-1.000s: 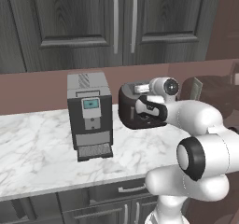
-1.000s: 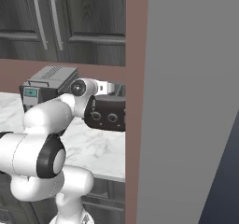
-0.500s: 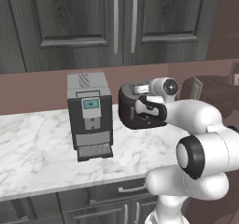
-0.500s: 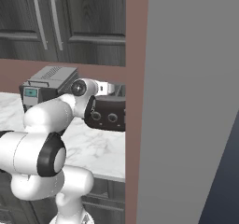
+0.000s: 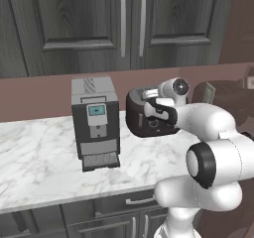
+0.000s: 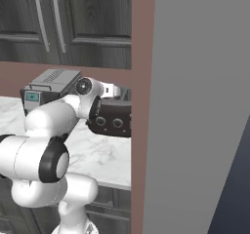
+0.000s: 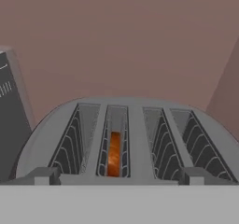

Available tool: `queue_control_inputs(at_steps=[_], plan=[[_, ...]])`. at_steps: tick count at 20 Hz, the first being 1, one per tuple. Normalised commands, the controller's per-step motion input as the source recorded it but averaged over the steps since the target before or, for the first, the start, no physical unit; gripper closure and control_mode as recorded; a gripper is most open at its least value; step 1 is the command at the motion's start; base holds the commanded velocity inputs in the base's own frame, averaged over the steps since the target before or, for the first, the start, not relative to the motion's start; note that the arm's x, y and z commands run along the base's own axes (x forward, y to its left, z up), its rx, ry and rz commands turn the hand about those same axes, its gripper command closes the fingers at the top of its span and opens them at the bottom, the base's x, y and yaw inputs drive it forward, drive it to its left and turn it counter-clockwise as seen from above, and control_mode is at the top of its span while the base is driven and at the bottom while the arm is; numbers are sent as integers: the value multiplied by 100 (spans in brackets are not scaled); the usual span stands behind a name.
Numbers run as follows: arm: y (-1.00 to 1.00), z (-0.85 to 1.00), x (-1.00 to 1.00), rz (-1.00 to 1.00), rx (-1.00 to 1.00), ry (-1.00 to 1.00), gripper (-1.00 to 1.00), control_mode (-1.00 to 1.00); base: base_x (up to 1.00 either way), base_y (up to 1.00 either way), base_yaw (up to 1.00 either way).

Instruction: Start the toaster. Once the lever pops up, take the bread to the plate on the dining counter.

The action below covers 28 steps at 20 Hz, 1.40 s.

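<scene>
A dark, rounded toaster (image 5: 141, 120) sits on a white, grey-veined marble worktop (image 5: 44, 157), against a reddish-brown wall. To its left, just apart from it, stands a taller boxy grey coffee machine (image 5: 94, 123) with a small blue screen. From the right base view, the toaster (image 6: 114, 121) shows two round knobs on its dark front, and a brown wall edge cuts off its right end.

The white arm reaches over the toaster's front, the hand (image 5: 159, 110) close above it. The fingers themselves cannot be made out in the pictures; the claw's jaws stand wide apart, holding nothing.

The hand view looks down on the toaster's grey domed top (image 7: 135, 120), with four slots lined by wire guides. In the second slot from the left sits the bread (image 7: 114, 154), seen edge-on as a narrow orange-brown strip, sunk low in the slot. Dark cabinet doors hang above the worktop.
</scene>
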Motion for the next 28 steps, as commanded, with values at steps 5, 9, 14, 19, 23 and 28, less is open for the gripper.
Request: queue_control_inputs(at_steps=[5, 9, 14, 19, 23, 28], plan=[[5, 0, 18, 0, 0, 6, -100, -100, 0, 0, 0], [11, 0, 18, 0, 0, 8, -100, -100, 0, 0, 0], [9, 0, 16, 0, 0, 5, -100, -100, 0, 0, 0], [-2, 0, 1, 3, 3, 0, -100, -100, 0, 0, 0], [-4, -14, 0, 4, 5, 0, -100, -100, 0, 0, 0], [-9, -8, 0, 1, 3, 0, -100, -100, 0, 0, 0]])
